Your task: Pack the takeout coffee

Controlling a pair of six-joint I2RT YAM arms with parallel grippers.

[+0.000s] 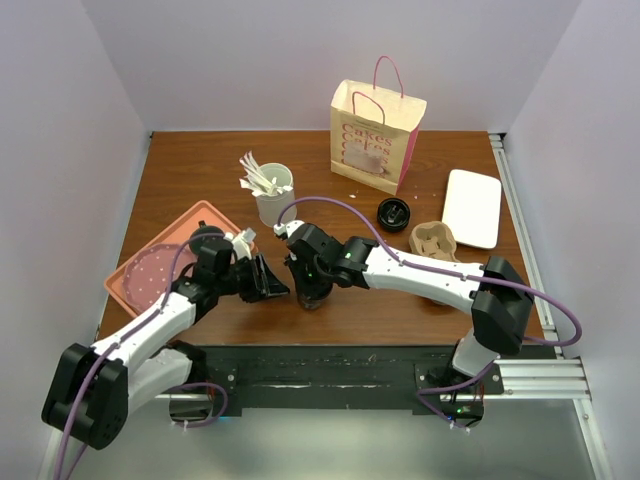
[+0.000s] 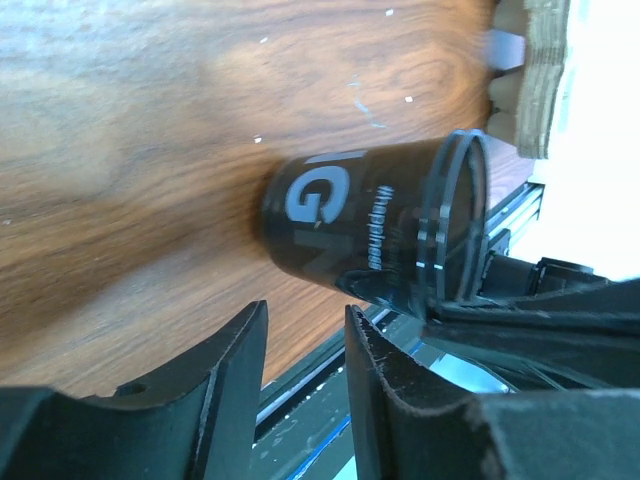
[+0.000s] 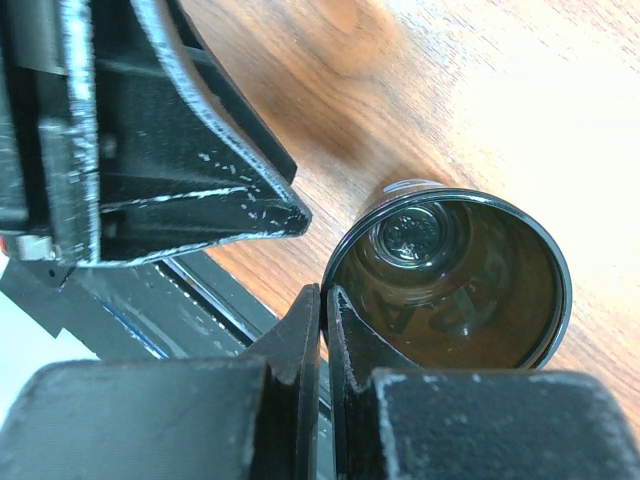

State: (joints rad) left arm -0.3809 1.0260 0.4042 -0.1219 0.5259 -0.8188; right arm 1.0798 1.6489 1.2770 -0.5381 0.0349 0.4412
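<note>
The takeout coffee (image 1: 312, 291) is a dark, near-black cup standing upright on the wooden table near the front edge. Its top is open, and its round black lid (image 1: 394, 213) lies apart on the table farther back. My right gripper (image 3: 325, 292) is shut on the cup's (image 3: 455, 290) rim, one finger inside and one outside. My left gripper (image 2: 305, 315) stands open just left of the cup (image 2: 360, 225), with nothing between its fingers. In the top view the left gripper (image 1: 270, 283) nearly meets the right gripper (image 1: 304, 274) at the cup.
A white cup of wooden stirrers (image 1: 272, 195) stands behind the cup. A paper bag (image 1: 375, 135) stands at the back. To the right lie a tan pulp carrier (image 1: 432, 240) and a white tray (image 1: 472, 205). At the left lies a pink tray (image 1: 160, 265).
</note>
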